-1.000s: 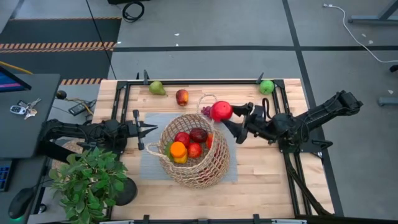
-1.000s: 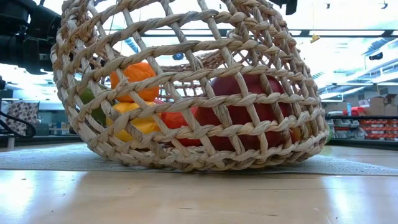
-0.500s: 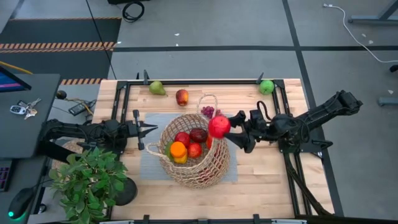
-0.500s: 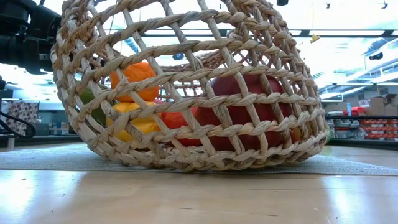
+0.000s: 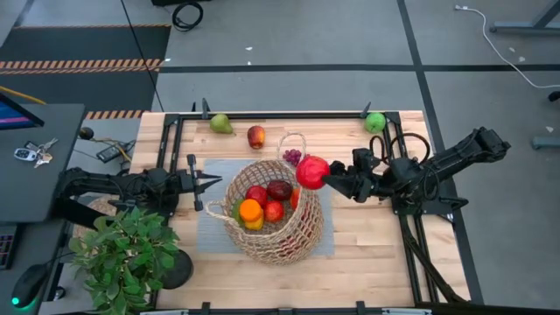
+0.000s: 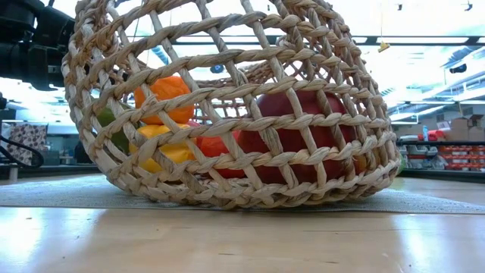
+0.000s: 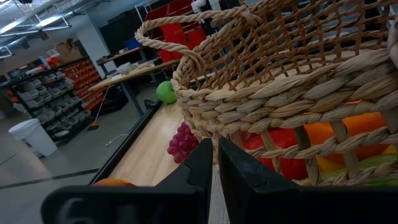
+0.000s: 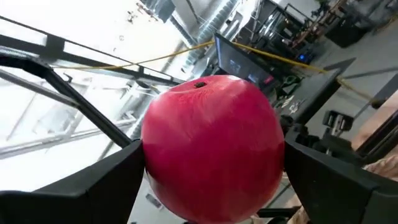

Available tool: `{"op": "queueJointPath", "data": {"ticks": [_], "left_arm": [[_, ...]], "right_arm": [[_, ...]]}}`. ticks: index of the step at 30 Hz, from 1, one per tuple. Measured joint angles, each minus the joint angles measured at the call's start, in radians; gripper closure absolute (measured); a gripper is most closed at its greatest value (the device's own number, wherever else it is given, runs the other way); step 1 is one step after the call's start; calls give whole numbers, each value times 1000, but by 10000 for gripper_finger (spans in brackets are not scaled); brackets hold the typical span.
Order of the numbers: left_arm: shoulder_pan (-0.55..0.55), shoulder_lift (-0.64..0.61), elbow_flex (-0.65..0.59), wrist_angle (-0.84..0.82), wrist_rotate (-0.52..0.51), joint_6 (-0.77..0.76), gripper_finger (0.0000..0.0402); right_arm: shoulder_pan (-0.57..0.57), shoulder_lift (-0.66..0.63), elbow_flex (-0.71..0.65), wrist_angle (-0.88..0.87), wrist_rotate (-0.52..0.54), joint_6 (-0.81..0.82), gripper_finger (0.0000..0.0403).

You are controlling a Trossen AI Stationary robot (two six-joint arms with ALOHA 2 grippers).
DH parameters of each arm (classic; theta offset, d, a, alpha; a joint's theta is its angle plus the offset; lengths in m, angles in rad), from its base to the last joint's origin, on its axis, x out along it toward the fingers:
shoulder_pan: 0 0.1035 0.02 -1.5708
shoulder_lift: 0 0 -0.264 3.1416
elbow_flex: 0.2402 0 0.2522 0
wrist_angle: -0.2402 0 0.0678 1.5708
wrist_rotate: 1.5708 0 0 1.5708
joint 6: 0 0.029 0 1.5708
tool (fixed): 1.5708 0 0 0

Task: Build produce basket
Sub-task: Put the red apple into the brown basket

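The right gripper (image 5: 325, 178) has its fingers spread wide around a red apple (image 5: 311, 172), carried above the right-hand rim of the basket (image 5: 308, 233), which sits on a grey mat (image 5: 210, 229) mid-counter. From the right wrist view the apple (image 8: 213, 147) is pinched between the two fingers with a lot of its round body bulging clear of them, so I'd judge the hold to be a bit precarious: a smooth round fruit like that could roll out if the arm jolts. The bigger worry is where it is let go. It hangs over the rim rather than over the middle, and if released there it might strike the wicker edge or the loop handle (image 5: 292, 140) and bounce onto the counter (image 5: 367, 245), perhaps towards the grapes (image 5: 291, 157) lying just behind the basket. The basket already holds an orange (image 5: 251, 210), a dark red piece (image 5: 279, 189) and other red fruit, so a drop from height could also knock something about or bounce off the pile. In the low view the basket (image 6: 227, 106) looks lopsided, leaning to one side, so a nudge from the arm could tip or shift it. The left gripper (image 5: 208, 182) waits with fingers pressed together just left of the basket, close enough that a slide that way would meet it. A pear (image 5: 220, 124), another apple (image 5: 255, 136) and a green apple (image 5: 374, 122) remain at the far edge.
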State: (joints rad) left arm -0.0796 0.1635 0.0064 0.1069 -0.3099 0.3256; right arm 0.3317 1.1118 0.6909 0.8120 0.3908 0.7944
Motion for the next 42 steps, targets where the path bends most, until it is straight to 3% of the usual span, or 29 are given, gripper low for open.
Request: {"op": "queueJointPath", "data": {"ticks": [4, 11, 16, 21, 28, 31, 42], "left_arm": [[0, 0, 0, 0, 0, 0, 367], [0, 0, 0, 0, 0, 0, 371], [0, 0, 0, 0, 0, 0, 366], [0, 0, 0, 0, 0, 0, 369], [0, 0, 0, 0, 0, 0, 374], [0, 0, 0, 0, 0, 0, 370], [0, 0, 0, 0, 0, 0, 370]], "right_arm": [[0, 0, 0, 20, -1, 175, 25], [-3, 0, 0, 32, -14, 646, 25], [-7, 0, 0, 33, 57, 1003, 25], [-7, 0, 0, 32, 61, 1117, 25], [-7, 0, 0, 32, 61, 1112, 25], [-7, 0, 0, 25, 61, 1006, 25], [-7, 0, 0, -69, 61, 13, 25]]}}
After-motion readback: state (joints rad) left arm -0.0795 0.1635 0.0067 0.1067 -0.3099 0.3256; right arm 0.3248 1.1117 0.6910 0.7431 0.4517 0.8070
